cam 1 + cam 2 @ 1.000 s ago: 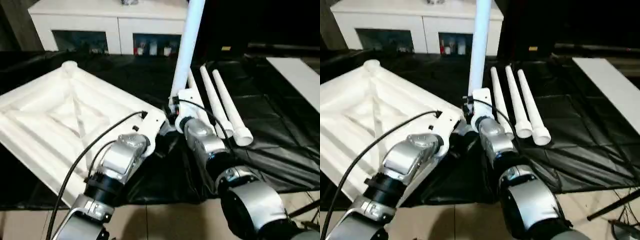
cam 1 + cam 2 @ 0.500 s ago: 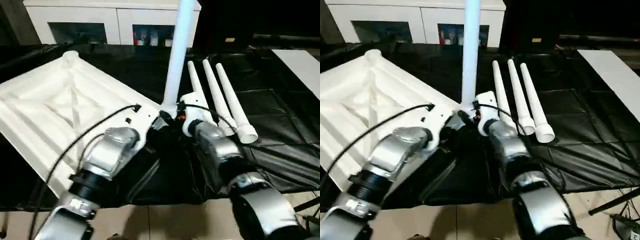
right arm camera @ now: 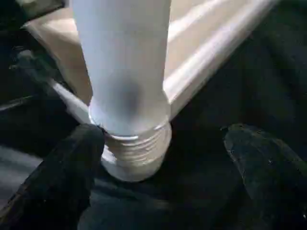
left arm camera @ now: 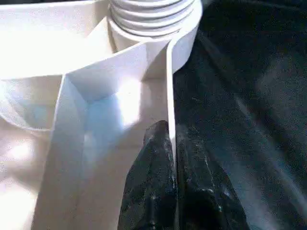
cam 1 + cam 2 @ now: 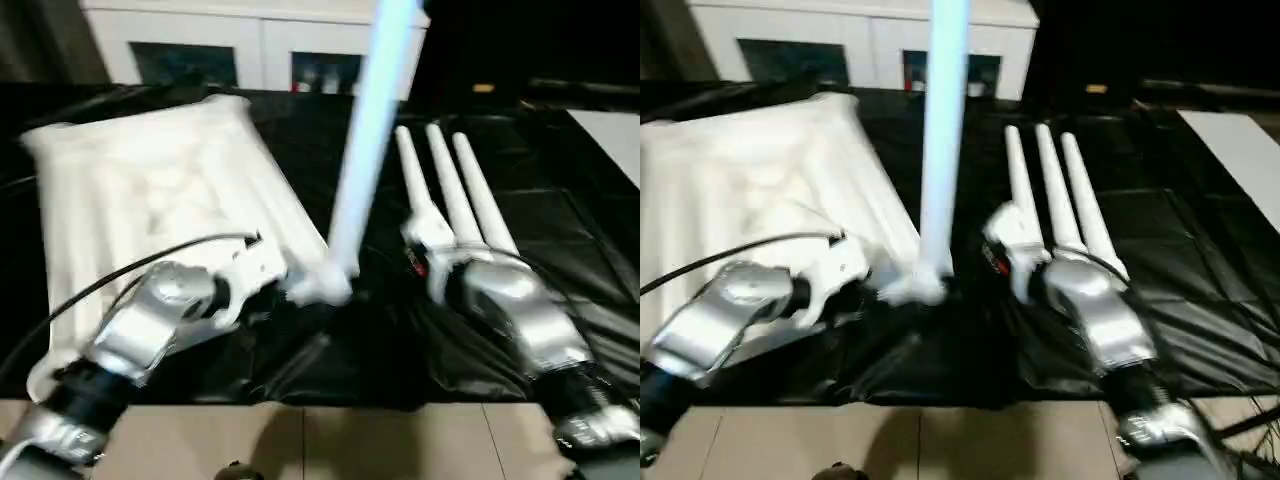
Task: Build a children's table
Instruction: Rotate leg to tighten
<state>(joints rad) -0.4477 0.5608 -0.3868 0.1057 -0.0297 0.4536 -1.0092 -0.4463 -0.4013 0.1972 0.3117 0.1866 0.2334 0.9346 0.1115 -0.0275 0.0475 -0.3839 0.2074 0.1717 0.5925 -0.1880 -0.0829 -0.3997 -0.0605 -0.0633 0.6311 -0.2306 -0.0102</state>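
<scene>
1. Black sheeting (image 5: 560, 230) covers the table where the work lies, and a white cabinet with glass doors (image 5: 250, 40) stands along the back wall.
2. On the left lies the tabletop (image 5: 150, 200), ribbed underside up. Against the view of a second ago it has swung round, so its long side now runs away from the robot instead of slanting across the sheeting.
3. The left gripper (image 4: 171, 158) has its jaws pressed shut on the thin rim wall of the tabletop, just beside the corner socket (image 4: 153, 19), and so holds that corner.
4. In the middle, one leg (image 5: 365, 150) stands upright in that corner socket, its threaded foot seated there with a few threads showing in the right wrist view.
5. The right gripper (image 3: 163, 158) had been closed round the foot of this leg a second ago; now its jaws stand wide apart on either side of it, touching nothing, and the arm is still at the leg.
6. Judged from that, the first leg looks let go only to be gripped again and screwed in further, with three to go after it.
7. Right of the standing leg, the three spare legs (image 5: 455, 200) lie side by side on the sheeting, close by the right forearm, which probably puts one of them next in line.
</scene>
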